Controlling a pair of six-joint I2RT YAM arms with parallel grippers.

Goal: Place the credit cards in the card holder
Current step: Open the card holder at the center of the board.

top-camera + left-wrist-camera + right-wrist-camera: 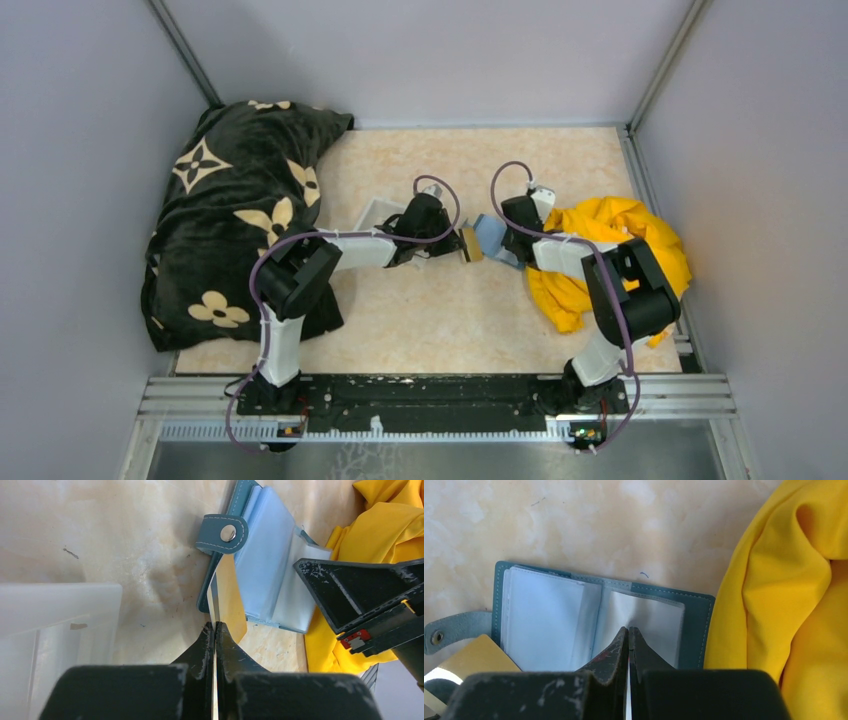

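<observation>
The teal card holder (705, 625) lies open on the table, its clear sleeves (544, 620) showing; it also shows in the top view (489, 237) and the left wrist view (265, 555). My right gripper (629, 630) is shut on one clear sleeve (651, 615) of its right half. My left gripper (215, 626) is shut on a yellow-tan credit card (231, 592), held on edge, its far end at the holder's left edge under the snap tab (222, 532). The card also shows in the top view (471, 246) and the right wrist view (474, 656). No other cards show.
A clear-white plastic tray (375, 212) sits left of my left gripper, seen also in the left wrist view (60, 620). A yellow cloth (610, 245) lies right of the holder. A black flower-patterned blanket (235, 210) covers the left side.
</observation>
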